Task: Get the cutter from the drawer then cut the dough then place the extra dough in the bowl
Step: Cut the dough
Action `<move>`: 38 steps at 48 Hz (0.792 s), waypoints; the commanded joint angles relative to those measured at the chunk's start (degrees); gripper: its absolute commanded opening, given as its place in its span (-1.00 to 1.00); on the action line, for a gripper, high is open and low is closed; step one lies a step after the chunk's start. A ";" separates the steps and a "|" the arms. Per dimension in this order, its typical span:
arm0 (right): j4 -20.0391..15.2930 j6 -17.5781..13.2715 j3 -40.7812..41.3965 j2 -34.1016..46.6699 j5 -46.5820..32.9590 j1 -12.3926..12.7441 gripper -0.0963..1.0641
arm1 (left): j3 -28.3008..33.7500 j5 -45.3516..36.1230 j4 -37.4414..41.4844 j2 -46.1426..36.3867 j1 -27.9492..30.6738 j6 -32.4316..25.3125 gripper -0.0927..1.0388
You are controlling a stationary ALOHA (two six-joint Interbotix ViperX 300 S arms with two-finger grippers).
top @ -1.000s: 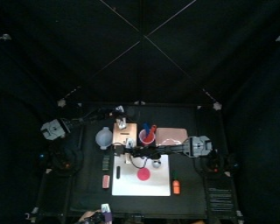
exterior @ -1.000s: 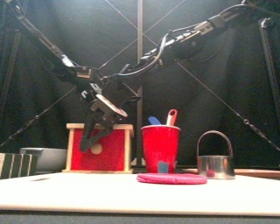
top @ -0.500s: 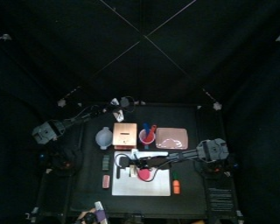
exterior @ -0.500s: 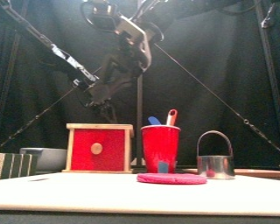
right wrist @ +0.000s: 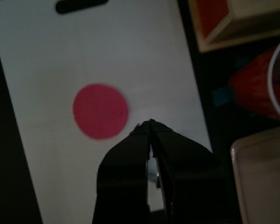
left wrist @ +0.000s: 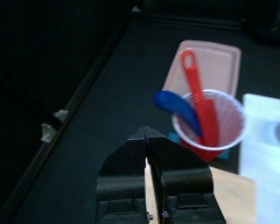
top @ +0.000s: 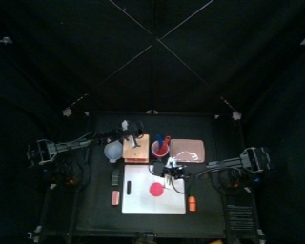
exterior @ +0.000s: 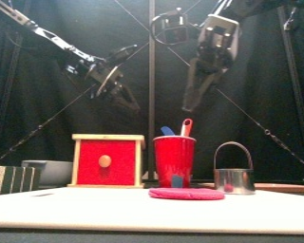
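Item 1, red cup [exterior: 175, 159]: my reference point. It holds a blue knife [left wrist: 174, 103] and a red knife [left wrist: 195, 83], handles up, stowed clear of the work.

Item 2, cutter [exterior: 234, 173]: upright just to the cup's right in the front view, wire handle arching on top. I judge it already out of the drawer and stood so a jaw can take the handle.

Item 3, dough [exterior: 186, 194]: a whole pink disc, uncut, flat on the white cutting board [right wrist: 130, 52] in front of the cup.

Item 4, wooden box [exterior: 107, 161]: just left of the cup, with its red drawer front looking flush and closed.

Item 5, bowl [exterior: 47, 172]: farther left of the cup, beyond the box, placed to receive scraps.

Item 6, left gripper [left wrist: 149, 133]: high above and left of the cup, jaws pressed together, holding nothing.

Item 7, right gripper [right wrist: 146, 128]: high above the cup, looking down on the board, jaws closed and empty. I judge both arms are raised to leave the cutter unobstructed.
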State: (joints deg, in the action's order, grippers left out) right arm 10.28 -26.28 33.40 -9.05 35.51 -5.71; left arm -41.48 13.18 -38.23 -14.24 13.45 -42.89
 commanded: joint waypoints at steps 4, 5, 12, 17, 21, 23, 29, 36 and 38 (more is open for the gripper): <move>-0.97 0.18 1.05 -1.67 0.00 -0.35 0.16 | -3.69 10.99 -1.49 -4.04 -10.11 0.00 -0.26; -0.88 0.09 1.14 -1.67 0.18 -0.44 0.29 | -4.22 11.78 -1.49 -4.22 -11.34 0.00 -0.26; -1.23 -0.44 1.23 -1.49 2.20 0.00 0.78 | -7.29 17.31 -1.49 -5.36 -18.81 0.00 -0.26; -1.41 -0.53 1.49 -0.53 3.69 0.09 0.89 | -8.96 19.42 -2.29 -5.45 -22.59 0.35 -0.26; -1.49 -0.44 1.58 0.62 3.87 0.09 0.88 | -10.02 20.13 -4.22 -5.45 -24.43 1.41 -0.26; -1.49 -0.35 1.49 1.49 4.04 0.09 0.88 | -10.63 20.30 -4.92 -5.45 -25.05 2.20 -0.26; -1.05 -0.35 1.32 3.60 4.48 0.18 0.88 | -12.04 20.39 -5.45 -5.36 -26.63 4.39 -0.27; -0.18 0.35 0.18 5.62 6.86 1.32 0.87 | -12.39 20.48 -4.04 -5.27 -28.21 5.27 -0.27; 0.26 0.35 -0.09 5.80 7.29 1.32 0.87 | -12.48 20.48 -3.08 -5.10 -28.74 5.27 -0.27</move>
State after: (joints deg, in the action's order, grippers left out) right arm 9.93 -25.66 35.07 -2.72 42.01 -4.92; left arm -54.93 33.13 -42.63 -19.07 -14.50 -37.71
